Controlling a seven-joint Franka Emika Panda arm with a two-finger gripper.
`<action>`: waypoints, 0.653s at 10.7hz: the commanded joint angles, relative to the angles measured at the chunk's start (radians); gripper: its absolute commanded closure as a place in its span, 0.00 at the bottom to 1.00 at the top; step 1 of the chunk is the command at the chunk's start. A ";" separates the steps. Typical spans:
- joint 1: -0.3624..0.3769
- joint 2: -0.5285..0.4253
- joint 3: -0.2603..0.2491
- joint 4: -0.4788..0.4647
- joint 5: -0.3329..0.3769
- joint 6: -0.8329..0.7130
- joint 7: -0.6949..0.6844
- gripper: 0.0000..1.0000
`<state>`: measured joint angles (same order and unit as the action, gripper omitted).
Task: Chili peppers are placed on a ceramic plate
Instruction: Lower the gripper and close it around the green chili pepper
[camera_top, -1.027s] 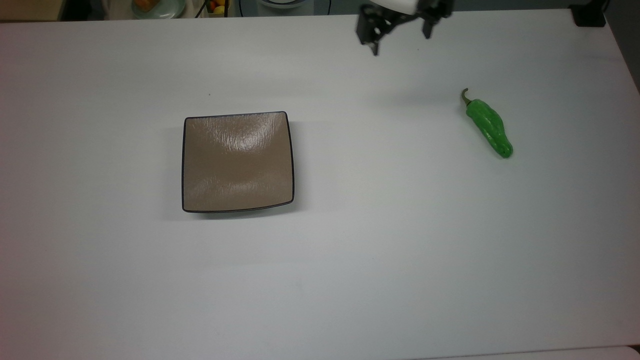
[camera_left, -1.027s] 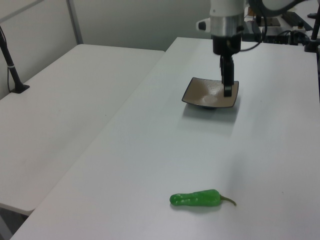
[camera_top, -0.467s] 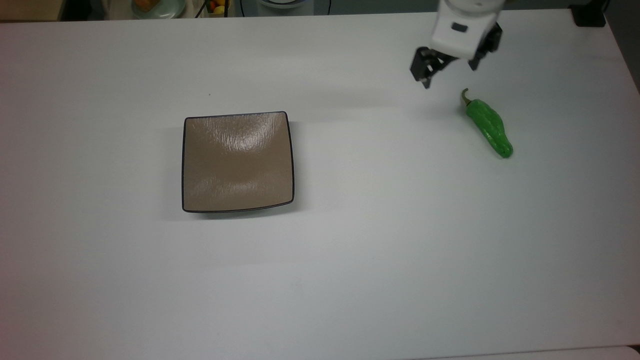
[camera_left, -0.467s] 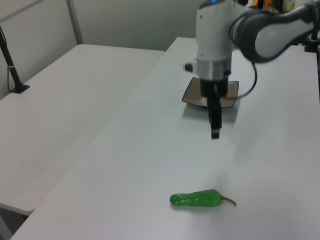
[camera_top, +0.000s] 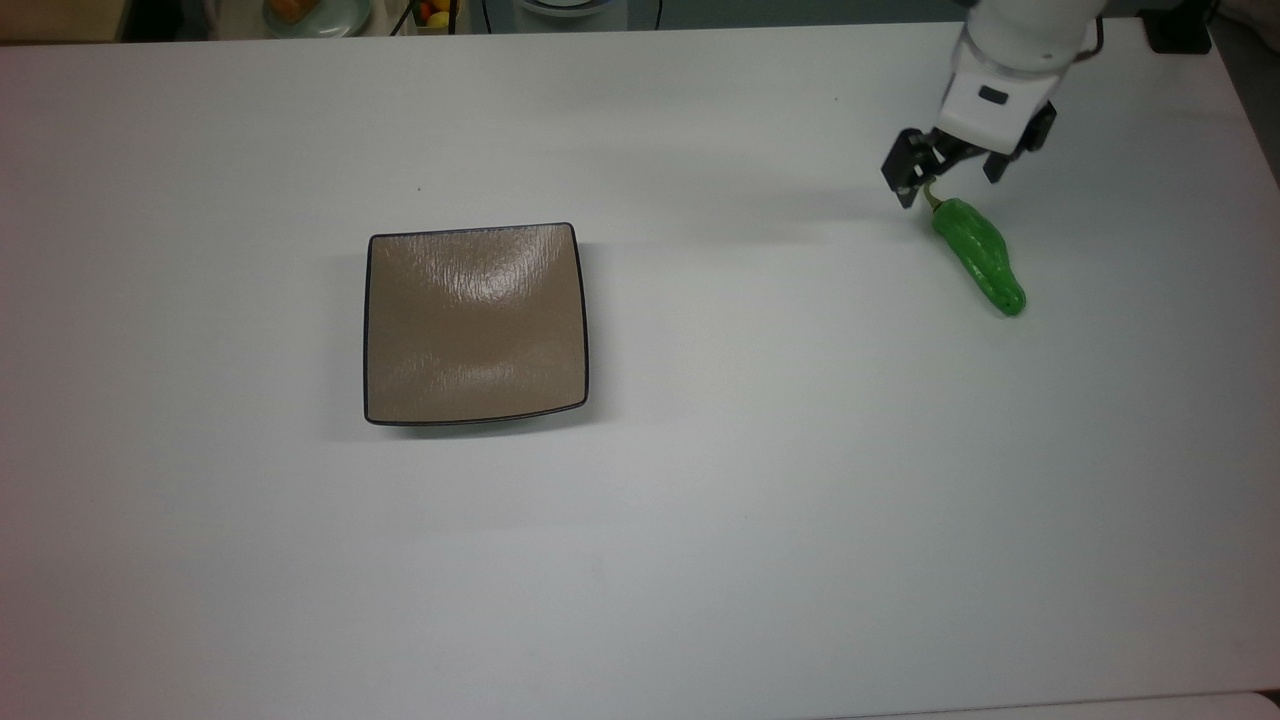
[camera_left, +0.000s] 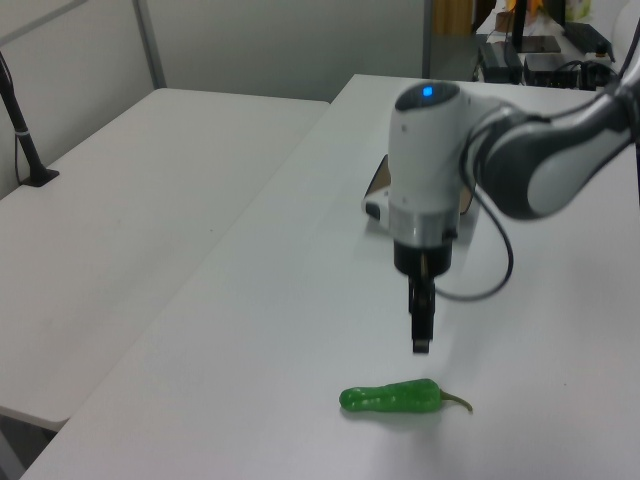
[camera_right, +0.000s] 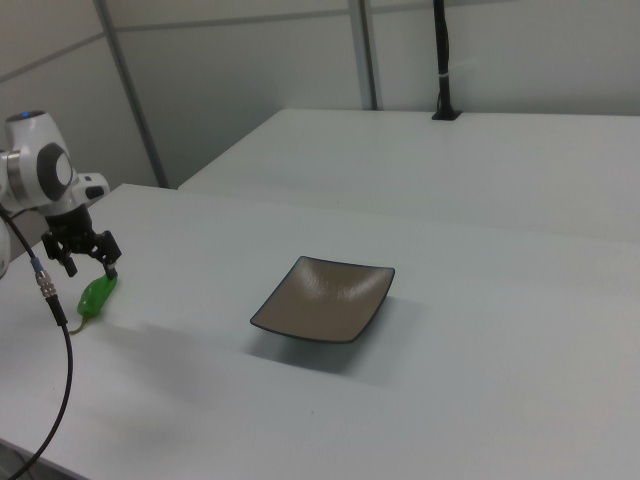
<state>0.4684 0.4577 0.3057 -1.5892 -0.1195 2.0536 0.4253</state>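
The green chili pepper (camera_top: 978, 256) lies flat on the white worktop (camera_top: 760, 520), well apart from the square tan ceramic plate (camera_top: 476, 322), off toward the top view's right. Its curved stem end points toward the worktop's far edge in the top view, and its rounded tip points the other way.

The jaws of the gripper (camera_top: 948, 172) stand wide and empty, hovering above the pepper's stem end; in the left view the gripper (camera_left: 421, 330) hangs clear above the pepper (camera_left: 396, 398), not touching it. In the right view the gripper (camera_right: 84, 252) sits just over the pepper (camera_right: 96, 294), far from the plate (camera_right: 325, 298).

The pepper looks light, with a glossy, bumpy skin that is likely slippery. Its body is probably firm enough for a moderate squeeze, while the thin stem would likely slip or bend. The better hold is across the thick middle of the body, with the jaws closing on its 2 long sides, so the gripper would need to shift from the stem toward the body's middle.

The pepper lies fairly near the worktop's right edge in the top view, yet there is bare surface all round it. The stretch between pepper and plate holds nothing, giving a free path. The plate has a low dark rim, so only a small lift seems needed.
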 joint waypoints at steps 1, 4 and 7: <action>0.029 0.064 0.019 0.008 -0.064 0.080 0.072 0.00; 0.030 0.105 0.027 0.008 -0.083 0.131 0.078 0.00; 0.036 0.125 0.027 0.008 -0.123 0.160 0.078 0.00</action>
<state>0.4995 0.5650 0.3273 -1.5878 -0.1942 2.1805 0.4787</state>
